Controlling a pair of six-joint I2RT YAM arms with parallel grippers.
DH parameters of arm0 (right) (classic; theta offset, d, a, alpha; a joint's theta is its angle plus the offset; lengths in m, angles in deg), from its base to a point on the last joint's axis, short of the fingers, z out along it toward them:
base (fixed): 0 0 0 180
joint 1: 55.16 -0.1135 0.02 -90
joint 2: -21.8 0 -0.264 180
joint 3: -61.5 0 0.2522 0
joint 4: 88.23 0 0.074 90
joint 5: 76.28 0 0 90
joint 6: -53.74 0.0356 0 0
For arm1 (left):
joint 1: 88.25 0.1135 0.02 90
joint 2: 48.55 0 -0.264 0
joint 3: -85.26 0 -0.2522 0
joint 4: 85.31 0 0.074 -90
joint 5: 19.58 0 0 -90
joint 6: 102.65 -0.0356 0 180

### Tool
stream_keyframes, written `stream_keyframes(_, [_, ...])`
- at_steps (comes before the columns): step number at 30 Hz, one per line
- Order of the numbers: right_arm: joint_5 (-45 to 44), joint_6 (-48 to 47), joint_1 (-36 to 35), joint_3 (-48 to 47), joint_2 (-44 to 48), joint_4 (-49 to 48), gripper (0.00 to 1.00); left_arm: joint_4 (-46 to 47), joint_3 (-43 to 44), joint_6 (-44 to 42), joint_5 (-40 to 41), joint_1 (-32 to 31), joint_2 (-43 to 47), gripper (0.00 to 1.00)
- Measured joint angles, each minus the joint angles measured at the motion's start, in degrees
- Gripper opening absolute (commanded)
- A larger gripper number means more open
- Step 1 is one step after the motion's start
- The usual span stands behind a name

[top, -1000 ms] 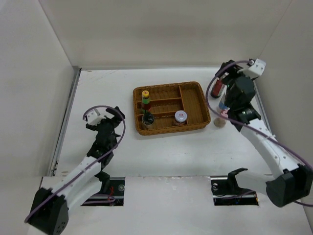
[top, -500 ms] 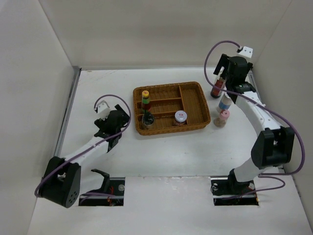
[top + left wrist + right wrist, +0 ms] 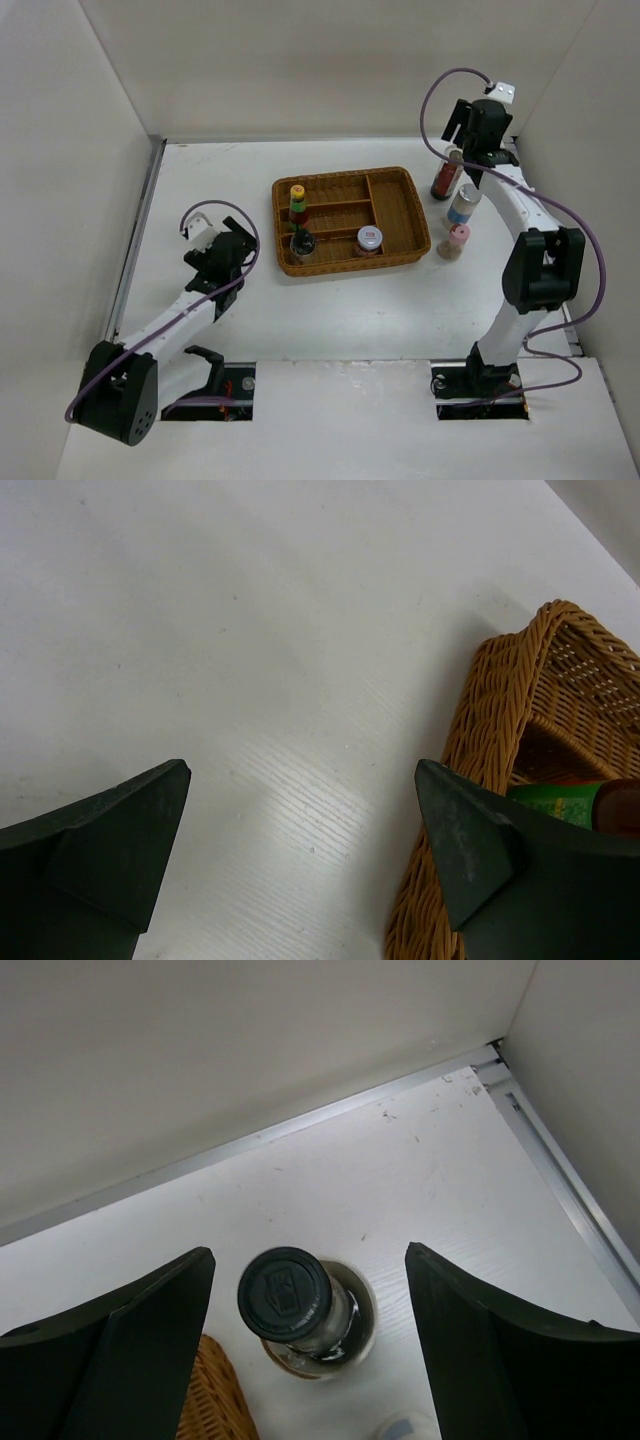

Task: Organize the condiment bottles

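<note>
- The right gripper (image 3: 308, 1255) is wide open. Its two fingers stand on either side of the tall dark bottle (image 3: 285, 1295), above the black cap, and touch nothing.
- This bottle stands upright on the surface (image 3: 300, 320), outside the wicker tray (image 3: 345, 172) and just beside its far right corner.
- We judge it to be glass and filled with liquid: rather heavy, stiff, smooth, and fragile if it falls.
- Because it is tall and narrow, it may tip easily. We would close on the upper body just below the cap, not on the cap alone.
- The blue-label jar (image 3: 462, 207) and the pink-capped shaker (image 3: 455, 240) stand near it in a row, so that side leaves little room.
- The left gripper (image 3: 300, 810) is also wide open and holds nothing, above the surface beside a corner of the tray.
</note>
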Motion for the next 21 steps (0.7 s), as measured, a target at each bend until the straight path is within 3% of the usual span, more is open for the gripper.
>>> stream_keyframes(7, [0.59, -1.14, -0.13, -1.88, -3.30, 0.17, 0.67, 1.86, -1.29, 0.24, -0.17, 0.07, -0.35, 1.00])
stream_keyframes(11, [0.22, -2.19, -0.13, -1.97, -4.04, 0.37, 0.36, 2.89, -2.34, 0.42, -0.39, 0.13, 0.20, 1.00])
stream_keyframes(13, [-0.59, -2.64, -0.31, -2.19, -4.04, 0.72, 0.26, 3.21, -2.38, 0.44, -0.55, 0.13, 0.09, 1.00])
stream_keyframes(21, [-3.98, -6.21, -2.51, -7.02, -4.20, 3.91, 0.22, 4.66, -2.38, 0.52, -1.88, 0.20, -1.88, 1.00])
